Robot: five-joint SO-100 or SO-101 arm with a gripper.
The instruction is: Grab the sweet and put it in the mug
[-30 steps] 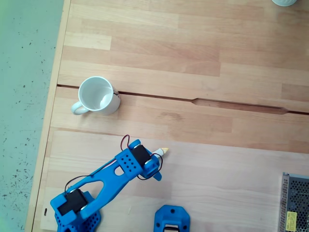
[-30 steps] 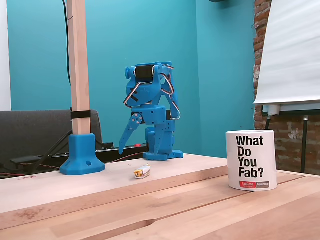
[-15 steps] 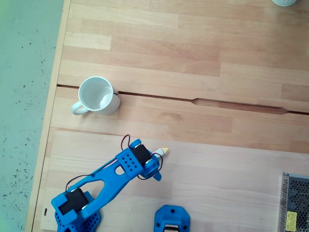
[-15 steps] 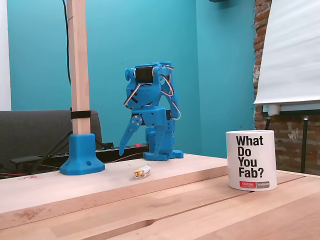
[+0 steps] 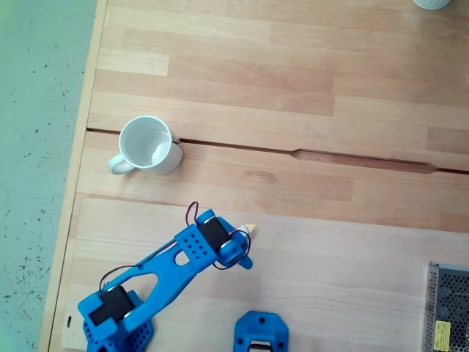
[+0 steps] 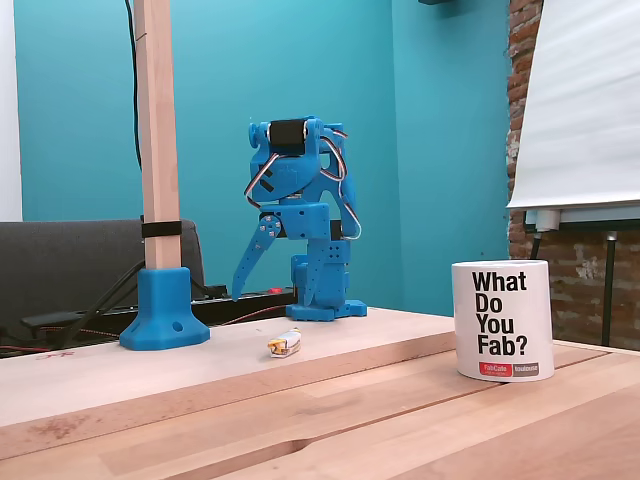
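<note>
The white mug (image 5: pixel 150 144) stands upright at the table's left in the overhead fixed view; in the side fixed view the mug (image 6: pixel 502 320) is at the right, with black lettering. The sweet (image 6: pixel 284 344) lies on the raised wooden board, free of the gripper. From above, a yellowish end of the sweet (image 5: pixel 249 229) pokes out past the blue arm. My gripper (image 6: pixel 238 293) points down, hanging above the board behind the sweet with a finger on either side of it in the side view. Its fingers are spread wide apart with a clear gap, holding nothing. From above the gripper (image 5: pixel 245 261) sits just below the sweet.
A blue clamp foot (image 6: pixel 165 308) holds a wooden post beside the arm, seen from above as a blue block (image 5: pixel 261 334). A metal mesh box (image 5: pixel 448 308) sits at the lower right. A pale round object (image 5: pixel 431 3) is at the top edge. A groove (image 5: pixel 308 154) crosses the table.
The arm has lifted a little, and the gripper tip has risen and swung left in the side view. Sweet and mug have not moved.
</note>
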